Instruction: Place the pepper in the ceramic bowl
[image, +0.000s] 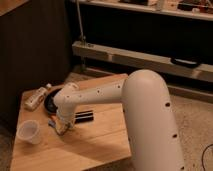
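While our white arm reaches across the pale wooden table (95, 145), we see its gripper (62, 126) low over the tabletop, with a small orange-red pepper (60, 127) at its tip. The round glossy black ceramic bowl (50, 101) sits just behind the gripper, a clear plastic cup (29, 132) to its left, and a black cylinder (84, 117) to its right.

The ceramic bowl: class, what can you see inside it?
Only part of the ceramic bowl shows, dark and glossy; the arm covers the rest, so its contents cannot be told. The claw is low over the table, in front of it.
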